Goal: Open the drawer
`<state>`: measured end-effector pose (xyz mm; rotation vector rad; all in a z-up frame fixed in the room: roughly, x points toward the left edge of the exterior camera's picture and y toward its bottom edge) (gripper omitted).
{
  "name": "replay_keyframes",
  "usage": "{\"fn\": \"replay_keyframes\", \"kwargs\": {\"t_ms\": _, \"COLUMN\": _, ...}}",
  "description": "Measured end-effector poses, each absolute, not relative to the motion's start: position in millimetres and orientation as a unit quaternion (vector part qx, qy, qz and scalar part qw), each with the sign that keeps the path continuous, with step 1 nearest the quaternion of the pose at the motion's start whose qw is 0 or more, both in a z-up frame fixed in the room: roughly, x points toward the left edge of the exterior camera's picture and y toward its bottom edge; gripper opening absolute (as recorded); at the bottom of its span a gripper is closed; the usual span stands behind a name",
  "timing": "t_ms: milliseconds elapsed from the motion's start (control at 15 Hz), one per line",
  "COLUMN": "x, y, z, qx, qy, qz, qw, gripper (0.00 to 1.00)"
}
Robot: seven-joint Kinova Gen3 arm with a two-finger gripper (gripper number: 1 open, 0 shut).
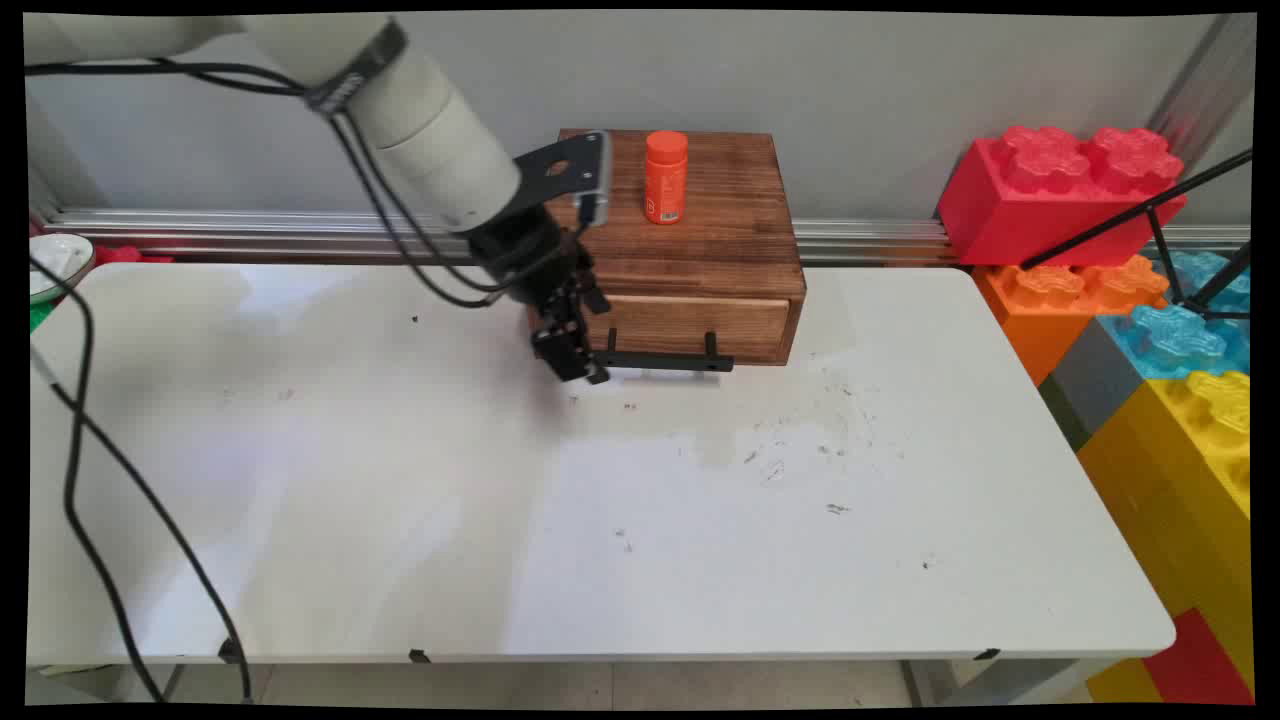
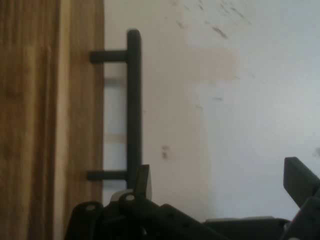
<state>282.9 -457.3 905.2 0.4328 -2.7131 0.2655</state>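
A dark wooden box (image 1: pixel 700 235) with one drawer (image 1: pixel 690 322) stands at the back of the white table (image 1: pixel 640 540). The drawer front is flush with the box, and a black bar handle (image 1: pixel 665 360) (image 2: pixel 133 100) juts out from it. An orange bottle (image 1: pixel 665 177) stands upright on the box's top. My gripper (image 1: pixel 575 365) (image 2: pixel 220 182) hangs low at the handle's left end, open and holding nothing. In the hand view one fingertip (image 2: pixel 142 180) overlaps the end of the bar, while the other fingertip (image 2: pixel 300 177) is far off over bare table.
Large toy bricks are stacked past the table's right edge: red (image 1: pixel 1060 190), orange (image 1: pixel 1070 295), blue (image 1: pixel 1170 345) and yellow (image 1: pixel 1190 450). A black tripod leg (image 1: pixel 1130 215) crosses them. A white round dish (image 1: pixel 55 262) sits at the far left. Black cables (image 1: pixel 90 450) hang over the table's left side.
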Motion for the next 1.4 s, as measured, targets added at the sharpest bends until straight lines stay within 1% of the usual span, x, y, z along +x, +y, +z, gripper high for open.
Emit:
{"fn": "replay_keyframes", "kwargs": {"t_ms": 200, "x": 266.4, "y": -476.0, "z": 899.5, "qx": 0.14, "qy": -0.968, "qz": 0.104, "qw": 0.18, "gripper": 1.0}}
{"fn": "replay_keyframes", "kwargs": {"t_ms": 600, "x": 249.7, "y": -499.7, "z": 870.7, "qx": 0.116, "qy": -0.975, "qz": 0.111, "qw": 0.154, "gripper": 1.0}}
{"fn": "replay_keyframes", "kwargs": {"t_ms": 933, "x": 241.8, "y": -510.6, "z": 845.7, "qx": 0.112, "qy": -0.977, "qz": 0.111, "qw": 0.141, "gripper": 1.0}}
{"fn": "replay_keyframes", "kwargs": {"t_ms": 1400, "x": 234.1, "y": -514.4, "z": 822.4, "qx": 0.116, "qy": -0.978, "qz": 0.106, "qw": 0.137, "gripper": 1.0}}
